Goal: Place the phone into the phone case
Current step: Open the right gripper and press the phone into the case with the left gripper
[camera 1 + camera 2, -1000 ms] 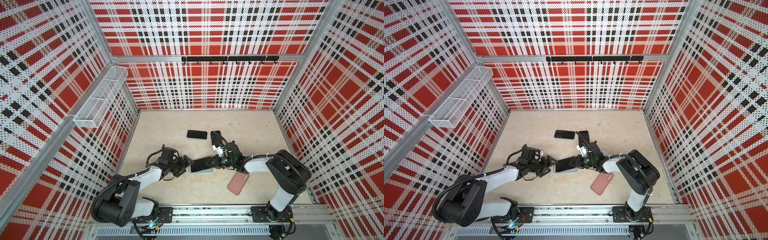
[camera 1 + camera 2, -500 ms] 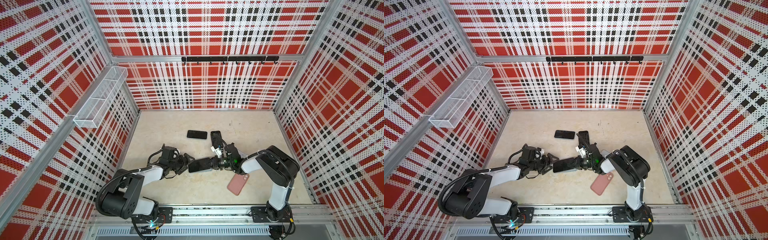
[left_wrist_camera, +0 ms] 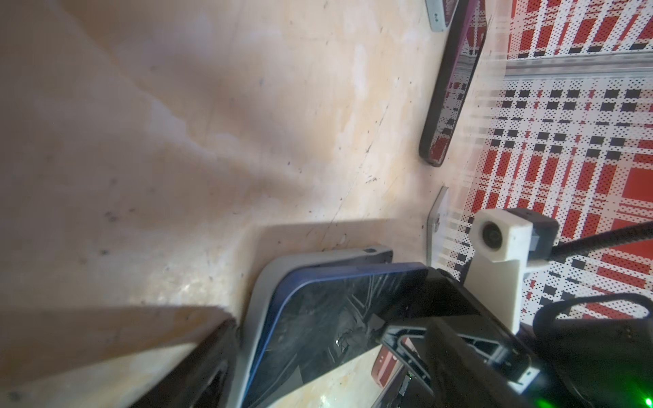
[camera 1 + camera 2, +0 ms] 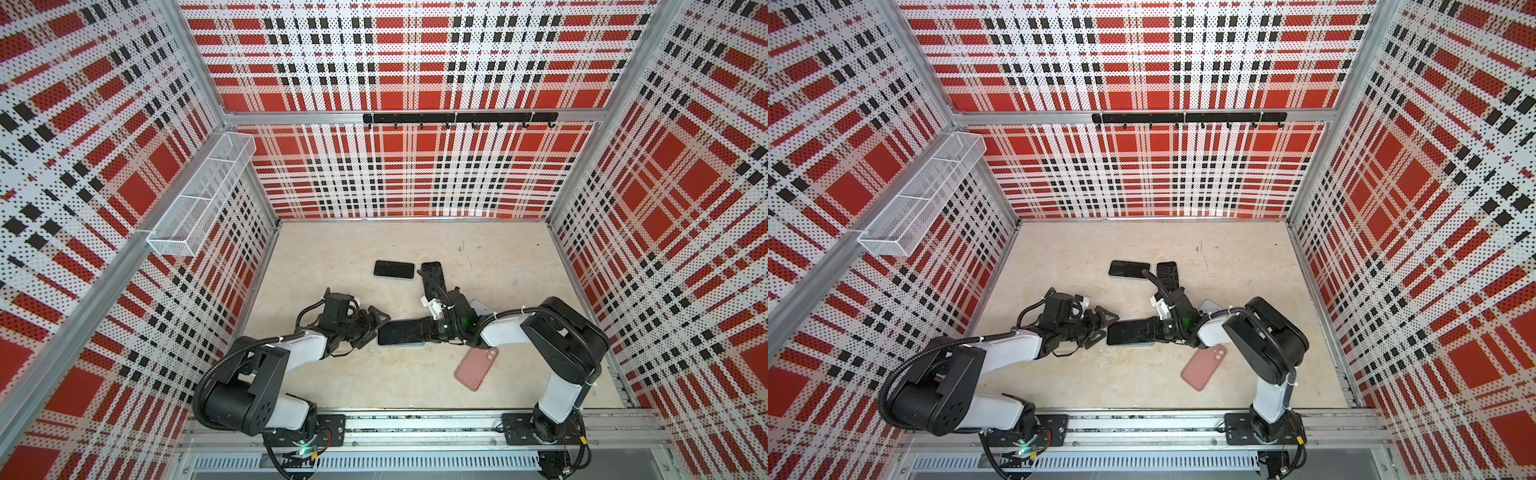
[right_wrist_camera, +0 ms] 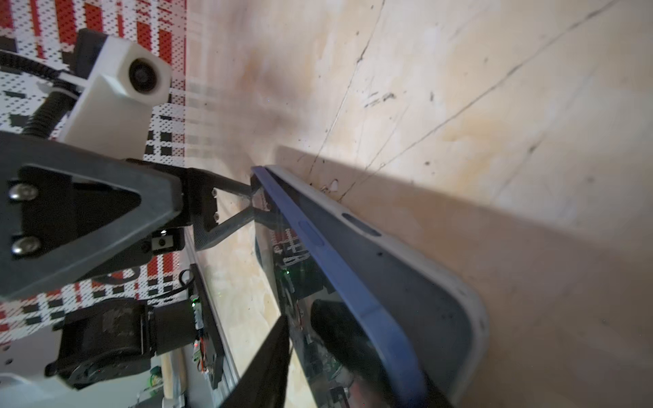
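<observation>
Phone [image 5: 339, 268]: lying in case [image 5: 424, 268], one edge proud (not clicked home)
Left gripper [image 4: 372, 329]: my fingers wide
Right gripper [image 4: 415, 331]: grip unclear

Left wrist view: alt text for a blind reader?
A blue-edged phone with a dark screen lies skewed on a grey case on the beige table, the right gripper at its far end. A second phone lies beyond, near the plaid wall.

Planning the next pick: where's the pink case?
In both top views the pink case lies on the floor, right of centre, just below the right gripper.
</observation>
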### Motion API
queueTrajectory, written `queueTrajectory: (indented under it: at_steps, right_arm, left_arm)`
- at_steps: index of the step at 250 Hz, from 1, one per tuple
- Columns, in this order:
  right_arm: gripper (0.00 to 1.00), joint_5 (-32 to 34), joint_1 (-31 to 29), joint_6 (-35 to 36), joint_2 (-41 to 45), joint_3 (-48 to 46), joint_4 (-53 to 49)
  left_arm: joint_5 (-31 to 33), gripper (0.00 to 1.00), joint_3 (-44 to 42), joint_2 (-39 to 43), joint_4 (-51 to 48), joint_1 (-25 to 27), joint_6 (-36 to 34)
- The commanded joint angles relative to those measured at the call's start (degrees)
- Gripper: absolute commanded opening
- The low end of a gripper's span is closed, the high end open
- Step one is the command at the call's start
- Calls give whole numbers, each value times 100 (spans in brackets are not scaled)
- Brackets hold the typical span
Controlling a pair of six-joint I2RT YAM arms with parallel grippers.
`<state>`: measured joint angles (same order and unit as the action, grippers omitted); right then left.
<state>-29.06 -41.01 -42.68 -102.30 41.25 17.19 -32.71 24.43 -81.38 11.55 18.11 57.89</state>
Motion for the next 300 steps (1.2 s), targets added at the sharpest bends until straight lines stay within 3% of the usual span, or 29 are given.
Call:
queueTrajectory:
  at_steps: [1, 70, 146, 186, 220, 300]
  right_arm:
    - [51, 764, -110, 553, 133, 191, -1190]
    - [67, 1518, -287, 983, 703, 613, -2188]
    - [71, 2167, -386, 1409, 1358, 1053, -3326]
    - [72, 2392, -385, 1499, 1428, 1082, -3457]
    - [72, 2420, -382, 1507, 1271, 1051, -3351]
    - [71, 2438, -389, 1530, 912, 922, -2865]
  left_arm:
    - [36, 84, -105, -68, 39, 44, 106]
    - [45, 84, -192, 62, 93, 28, 141]
    - [56, 81, -228, 184, 105, -7, 188]
    - [121, 73, -254, 165, 94, 0, 214]
    - [450, 66, -112, 149, -506, 59, -21]
    - [1786, 66, 851, -50, -2284, 482, -865]
